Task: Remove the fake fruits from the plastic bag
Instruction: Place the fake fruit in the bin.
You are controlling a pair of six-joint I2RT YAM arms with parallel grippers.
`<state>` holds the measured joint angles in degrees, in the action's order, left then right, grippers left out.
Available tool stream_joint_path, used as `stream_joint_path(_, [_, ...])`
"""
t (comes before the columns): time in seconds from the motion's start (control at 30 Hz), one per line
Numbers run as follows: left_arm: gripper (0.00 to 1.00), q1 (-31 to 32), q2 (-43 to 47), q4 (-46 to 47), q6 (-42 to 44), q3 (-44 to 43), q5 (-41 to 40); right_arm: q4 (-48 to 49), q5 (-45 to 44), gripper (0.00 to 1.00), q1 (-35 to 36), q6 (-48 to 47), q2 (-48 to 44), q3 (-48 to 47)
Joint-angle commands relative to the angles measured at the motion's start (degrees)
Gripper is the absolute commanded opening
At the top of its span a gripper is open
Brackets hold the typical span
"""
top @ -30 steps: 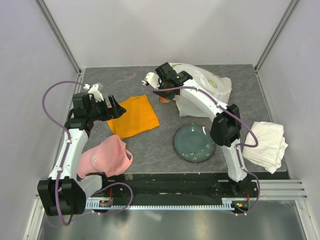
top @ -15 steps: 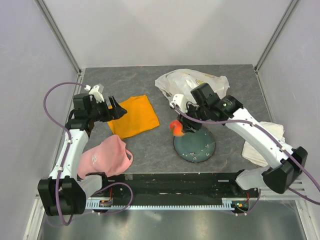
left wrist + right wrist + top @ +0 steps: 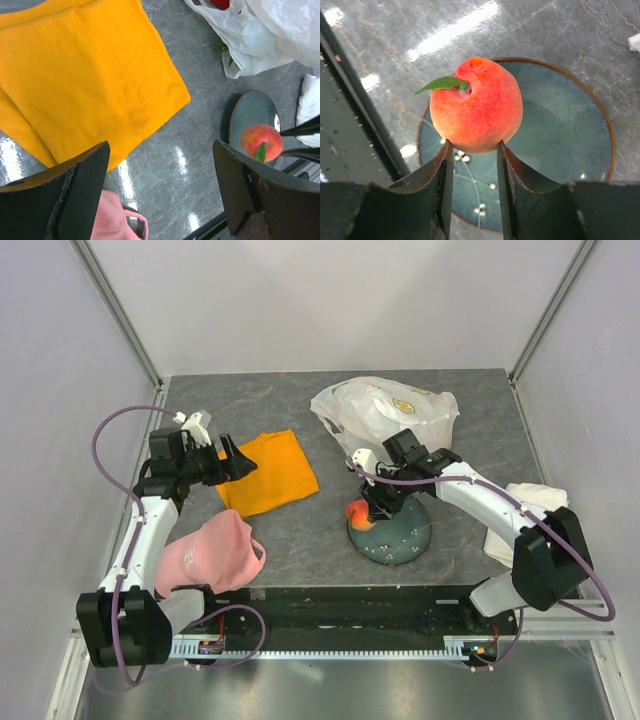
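Note:
My right gripper (image 3: 472,146) is shut on a fake peach (image 3: 476,105), red-orange with a green leaf, and holds it just above the left part of a dark teal plate (image 3: 570,125). The top view shows the peach (image 3: 357,512) at the plate's (image 3: 405,533) left rim. The plastic bag (image 3: 385,410) lies crumpled at the back of the table, behind the plate. In the left wrist view a red fruit (image 3: 220,3) shows in the bag's (image 3: 260,35) mouth. My left gripper (image 3: 232,455) hangs open and empty over the orange cloth's left edge, far from the bag.
An orange cloth (image 3: 270,472) lies left of centre. A pink cap (image 3: 210,555) sits near the left arm's base. A folded white towel (image 3: 497,538) lies at the right edge, partly under the right arm. Grey walls enclose the table.
My right arm has carried the peach from the bag's mouth toward the front and lowered it over the plate's left side. The left arm has barely moved.

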<state>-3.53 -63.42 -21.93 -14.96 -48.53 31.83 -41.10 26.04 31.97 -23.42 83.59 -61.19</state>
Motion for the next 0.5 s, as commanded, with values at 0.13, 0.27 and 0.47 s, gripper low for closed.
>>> stream_joint_path(0.13, [0.91, -0.2, -0.3, 3.2, 2.1, 2.7, 3.9, 4.6, 2.1, 0.65, -2.1, -4.1, -1.1, 4.8])
stream_joint_path(0.27, [0.92, -0.1, -0.3, 3.4, 2.0, 2.9, 5.2, -2.7, 1.9, 0.85, -2.6, -3.1, -3.9, -5.8])
stream_joint_path(0.47, [0.93, 0.6, -5.1, 3.9, -0.3, -0.4, 3.5, 0.3, 0.2, 0.86, -2.0, 6.9, 2.1, -29.3])
